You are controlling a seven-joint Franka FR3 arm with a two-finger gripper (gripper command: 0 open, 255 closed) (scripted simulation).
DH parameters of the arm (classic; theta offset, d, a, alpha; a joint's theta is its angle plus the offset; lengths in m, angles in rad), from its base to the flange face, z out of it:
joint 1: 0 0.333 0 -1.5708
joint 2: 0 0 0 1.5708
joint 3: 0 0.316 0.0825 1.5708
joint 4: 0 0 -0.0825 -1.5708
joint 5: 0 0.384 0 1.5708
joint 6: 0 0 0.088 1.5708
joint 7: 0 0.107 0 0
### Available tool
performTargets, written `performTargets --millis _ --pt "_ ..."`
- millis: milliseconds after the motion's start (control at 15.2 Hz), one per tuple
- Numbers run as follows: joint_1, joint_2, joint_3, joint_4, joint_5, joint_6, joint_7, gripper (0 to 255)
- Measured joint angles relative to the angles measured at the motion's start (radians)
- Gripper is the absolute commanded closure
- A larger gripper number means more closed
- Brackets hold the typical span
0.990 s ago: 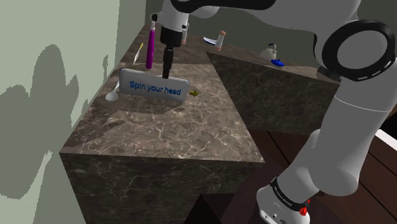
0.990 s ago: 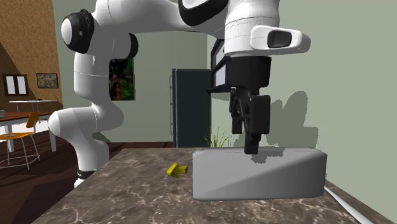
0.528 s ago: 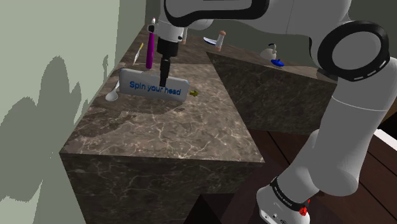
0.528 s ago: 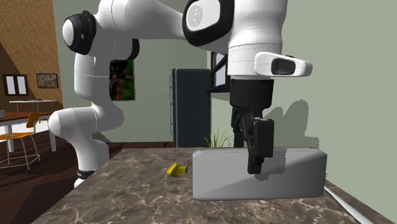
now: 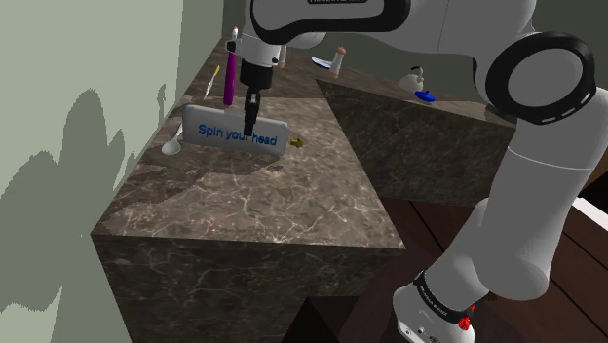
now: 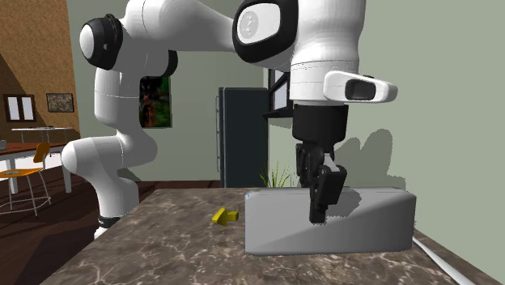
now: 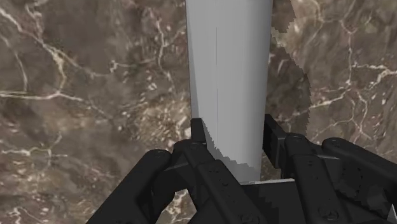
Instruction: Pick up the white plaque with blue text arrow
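Atop the counter (image 5: 253,200), end effector (image 7: 234,132) clasps the white plaque (image 7: 226,63).

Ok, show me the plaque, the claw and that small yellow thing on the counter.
plaque (image 5: 220,135): shoulder view, on its lettered front face.
claw (image 7: 236,135): wrist view, midway between its fingertips, which clasp the plaque.
yellow thing (image 6: 224,215): second exterior view, on its middle.
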Motion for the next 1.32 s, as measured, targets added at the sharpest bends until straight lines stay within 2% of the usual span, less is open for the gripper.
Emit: performTargets --millis 396,1320 --pt "0.0 0.0 0.0 0.013 0.0 -0.015 0.002 255" --pt "0.0 0.001 0.001 0.191 -0.002 -0.191 0.016 255"
